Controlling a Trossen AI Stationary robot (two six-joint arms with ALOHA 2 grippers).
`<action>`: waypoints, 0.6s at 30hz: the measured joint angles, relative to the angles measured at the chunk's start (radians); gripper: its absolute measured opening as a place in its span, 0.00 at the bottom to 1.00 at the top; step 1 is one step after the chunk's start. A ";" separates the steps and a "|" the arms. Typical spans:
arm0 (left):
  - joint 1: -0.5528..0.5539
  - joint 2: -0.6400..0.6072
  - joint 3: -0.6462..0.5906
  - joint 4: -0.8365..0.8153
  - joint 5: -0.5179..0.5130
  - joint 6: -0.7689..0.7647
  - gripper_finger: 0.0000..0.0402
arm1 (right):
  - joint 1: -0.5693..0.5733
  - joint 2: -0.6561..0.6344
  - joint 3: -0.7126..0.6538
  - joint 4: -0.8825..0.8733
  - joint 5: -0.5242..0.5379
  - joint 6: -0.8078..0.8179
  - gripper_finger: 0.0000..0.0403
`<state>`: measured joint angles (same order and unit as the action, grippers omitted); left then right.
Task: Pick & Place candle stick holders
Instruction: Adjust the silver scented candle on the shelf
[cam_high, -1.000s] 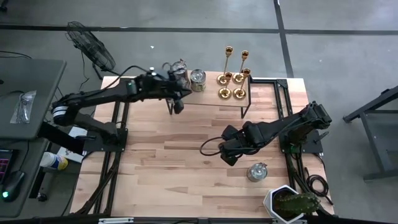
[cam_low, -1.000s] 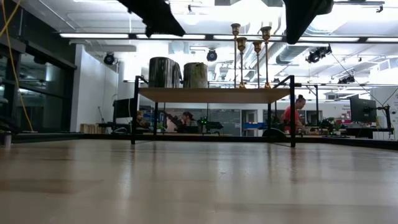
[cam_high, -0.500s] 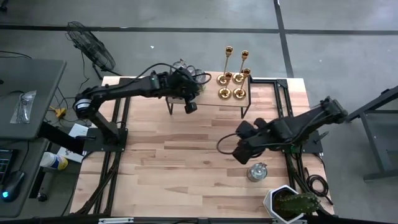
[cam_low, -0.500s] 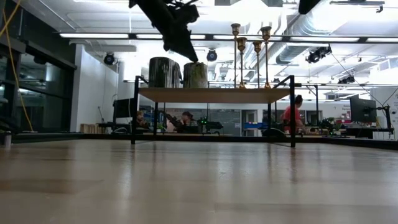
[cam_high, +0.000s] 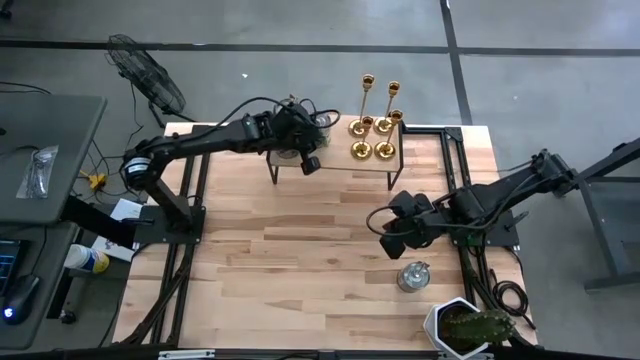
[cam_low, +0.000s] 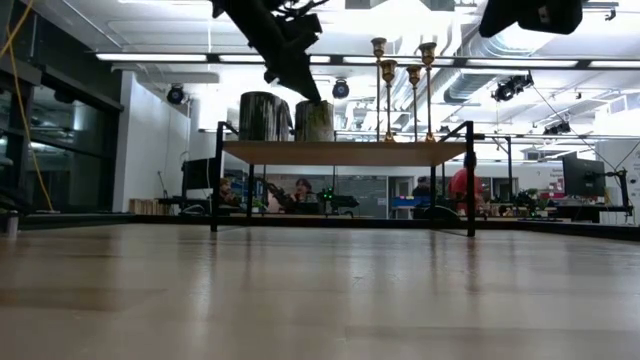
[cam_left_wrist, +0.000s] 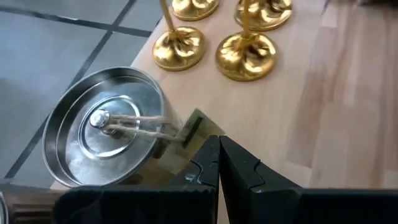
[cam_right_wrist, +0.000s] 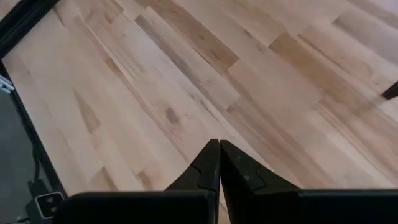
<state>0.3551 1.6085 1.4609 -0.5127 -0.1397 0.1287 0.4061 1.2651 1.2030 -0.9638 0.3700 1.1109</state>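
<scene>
Four small shiny gold candle stick holders with round flared bases, thin stems and small cup tops stand upright in a close cluster on the right part of a small raised wooden shelf with black metal legs, which sits at the far edge of the light wooden plank counter; in the low view they rise in a tight row above the shelf top. On the left part of the same shelf stands a squat silver-grey metal jar with a round lid and a small knob, just beside the nearest gold bases. The left gripper hovers over the shelf next to that jar, its two dark fingers pressed together and holding nothing. The right gripper hangs above bare counter planks well to the near right of the shelf, its fingers likewise pinched together and empty. Another silver-grey lidded jar sits on the counter near the right gripper, and a green cactus in a white angular pot stands at the near right corner
</scene>
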 joint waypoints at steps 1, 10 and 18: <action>0.004 0.003 0.000 0.004 0.002 -0.001 0.00 | 0.000 0.000 0.000 0.001 0.006 -0.006 0.00; 0.044 0.034 0.002 0.033 0.033 -0.004 0.00 | 0.000 0.000 0.000 -0.027 0.025 -0.016 0.00; 0.058 0.064 -0.001 0.043 -0.036 -0.028 0.00 | 0.000 0.000 0.000 -0.027 0.030 -0.025 0.00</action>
<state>0.4130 1.6721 1.4595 -0.4700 -0.1757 0.1007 0.4061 1.2655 1.2030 -0.9909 0.3997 1.0857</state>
